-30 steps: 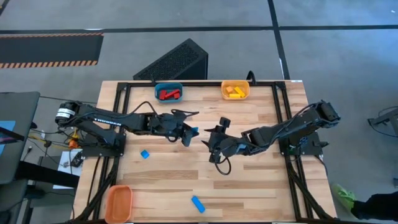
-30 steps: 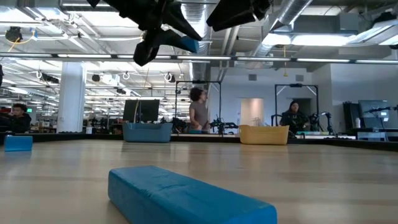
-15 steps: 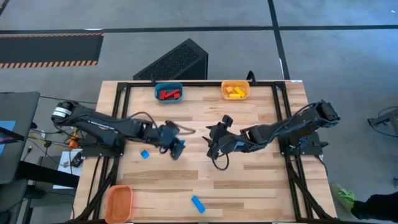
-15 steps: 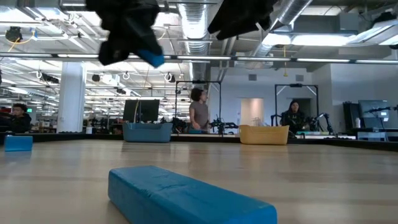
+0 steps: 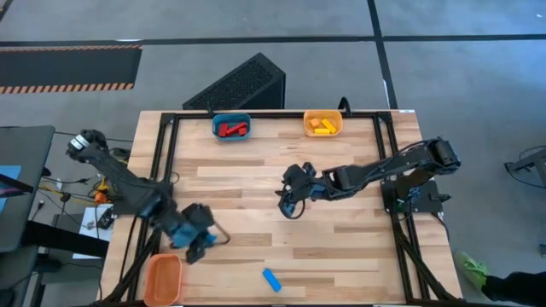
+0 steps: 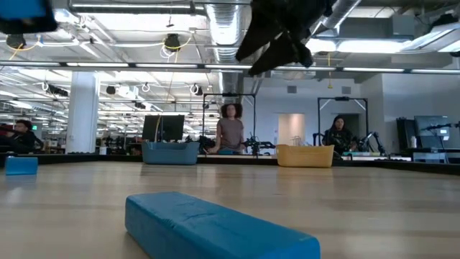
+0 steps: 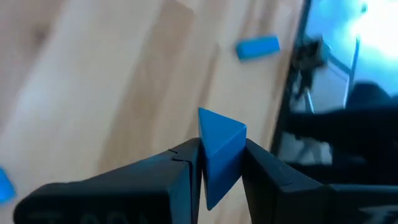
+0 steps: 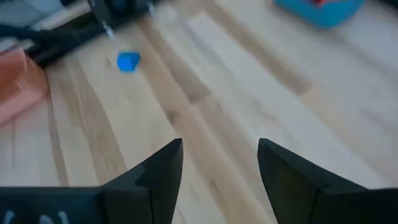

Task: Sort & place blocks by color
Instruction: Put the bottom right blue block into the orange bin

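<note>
The left end effector (image 5: 198,243) is over the near left part of the tabletop (image 5: 358,247), just beside the orange bin (image 5: 162,277). Its fingers (image 7: 168,180) are clamped on a blue block (image 7: 219,149). The right end effector (image 5: 288,200) hangs over the middle of the tabletop, its fingers (image 8: 155,171) spread wide and holding nothing. A blue bar (image 5: 271,279) lies near the front edge. Red blocks (image 5: 230,129) sit in the blue bin (image 5: 231,118), and yellow blocks (image 5: 322,126) in the yellow bin (image 5: 322,116).

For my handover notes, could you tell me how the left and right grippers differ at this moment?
The left gripper is shut on a blue block; the right gripper is open with nothing between its jaws. The left gripper sits by the orange bin, the right gripper over the table's middle. Both are dark and two-fingered.
</note>
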`<state>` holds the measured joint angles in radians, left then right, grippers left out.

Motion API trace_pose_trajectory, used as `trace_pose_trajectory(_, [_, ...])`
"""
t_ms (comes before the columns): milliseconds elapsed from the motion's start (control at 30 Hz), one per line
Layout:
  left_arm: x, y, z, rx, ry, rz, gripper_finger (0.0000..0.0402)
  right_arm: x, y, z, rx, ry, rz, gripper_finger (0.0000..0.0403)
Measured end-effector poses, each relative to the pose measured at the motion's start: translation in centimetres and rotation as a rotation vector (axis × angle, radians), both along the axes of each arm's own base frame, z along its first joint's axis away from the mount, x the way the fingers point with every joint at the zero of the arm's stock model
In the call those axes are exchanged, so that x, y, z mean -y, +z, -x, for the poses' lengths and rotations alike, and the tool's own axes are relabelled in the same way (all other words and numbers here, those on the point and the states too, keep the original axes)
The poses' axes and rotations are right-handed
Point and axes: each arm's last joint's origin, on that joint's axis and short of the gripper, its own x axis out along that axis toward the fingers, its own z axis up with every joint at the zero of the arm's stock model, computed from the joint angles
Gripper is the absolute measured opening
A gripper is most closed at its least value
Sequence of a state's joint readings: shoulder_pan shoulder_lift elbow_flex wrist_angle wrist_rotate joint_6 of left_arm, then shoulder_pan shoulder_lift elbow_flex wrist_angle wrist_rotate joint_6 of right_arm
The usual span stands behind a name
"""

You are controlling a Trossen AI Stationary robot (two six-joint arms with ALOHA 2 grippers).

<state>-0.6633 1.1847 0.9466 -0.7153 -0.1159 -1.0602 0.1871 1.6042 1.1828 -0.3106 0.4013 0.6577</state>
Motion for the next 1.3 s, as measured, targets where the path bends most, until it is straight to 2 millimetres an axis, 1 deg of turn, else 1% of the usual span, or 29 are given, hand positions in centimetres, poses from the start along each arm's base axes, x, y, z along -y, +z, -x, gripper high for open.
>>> trace_pose_trajectory(67, [0.9, 0.0, 1.1, -0.027, -0.034, 0.010, 0.0065, -0.1, -0.5, -0.2, -0.013, 0.008, -0.029, 0.0225])
trace_pose_trajectory(167, [1.9, -0.1, 2.4, -0.059, -0.069, 0.018, 0.0065, -0.4, -0.9, -1.1, 0.037, 0.022, -0.092, 0.0225])
trace_pose_trajectory(233, [2.4, -0.2, 3.2, -0.087, -0.083, 0.015, 0.0065, -0.8, -1.7, -1.6, 0.043, 0.024, -0.127, 0.0225])
trace_pose_trajectory(333, [2.7, -0.3, 4.0, -0.132, -0.103, 0.027, 0.0066, -1.4, -2.8, -2.6, 0.067, 0.032, -0.179, 0.0225])
trace_pose_trajectory(400, [2.9, -0.2, 4.1, -0.133, -0.118, 0.043, 0.0066, -2.0, -3.6, -3.3, 0.089, 0.046, -0.221, 0.0225])
trace_pose_trajectory(500, [2.9, -0.1, 4.4, -0.150, -0.164, 0.060, 0.0066, -2.8, -5.3, -4.5, 0.131, 0.067, -0.278, 0.0225])
trace_pose_trajectory(567, [3.2, -0.1, 4.8, -0.185, -0.209, 0.084, 0.0066, -3.5, -6.2, -5.7, 0.181, 0.087, -0.314, 0.0225])
trace_pose_trajectory(633, [3.8, -0.1, 5.5, -0.203, -0.254, 0.092, 0.0066, -4.1, -7.0, -6.6, 0.178, 0.089, -0.322, 0.0225])
trace_pose_trajectory(800, [5.3, 0.0, 7.6, -0.193, -0.317, 0.100, 0.0066, -5.3, -8.2, -9.5, 0.163, 0.098, -0.318, 0.0225])
trace_pose_trajectory(867, [5.8, 0.0, 8.4, -0.188, -0.326, 0.095, 0.0066, -5.7, -8.3, -10.9, 0.197, 0.102, -0.323, 0.0225])
trace_pose_trajectory(1000, [6.7, -0.5, 9.6, -0.185, -0.320, 0.069, 0.0066, -6.3, -8.3, -13.0, 0.213, 0.120, -0.304, 0.0225])
trace_pose_trajectory(1067, [7.3, -1.3, 10.1, -0.207, -0.329, 0.043, 0.0066, -6.5, -8.1, -14.2, 0.241, 0.140, -0.286, 0.0225])
trace_pose_trajectory(1133, [7.9, -2.5, 10.6, -0.251, -0.340, 0.018, 0.0067, -6.5, -7.8, -15.1, 0.247, 0.152, -0.267, 0.0225])
trace_pose_trajectory(1167, [8.2, -3.2, 10.8, -0.270, -0.348, 0.013, 0.0067, -6.5, -7.3, -15.4, 0.256, 0.160, -0.262, 0.0225])
trace_pose_trajectory(1233, [8.9, -4.4, 11.2, -0.304, -0.368, 0.023, 0.0067, -6.6, -6.4, -15.7, 0.261, 0.176, -0.237, 0.0225])
trace_pose_trajectory(1300, [9.4, -5.2, 11.6, -0.311, -0.391, 0.029, 0.0069, -6.3, -5.7, -15.8, 0.273, 0.194, -0.197, 0.0225])
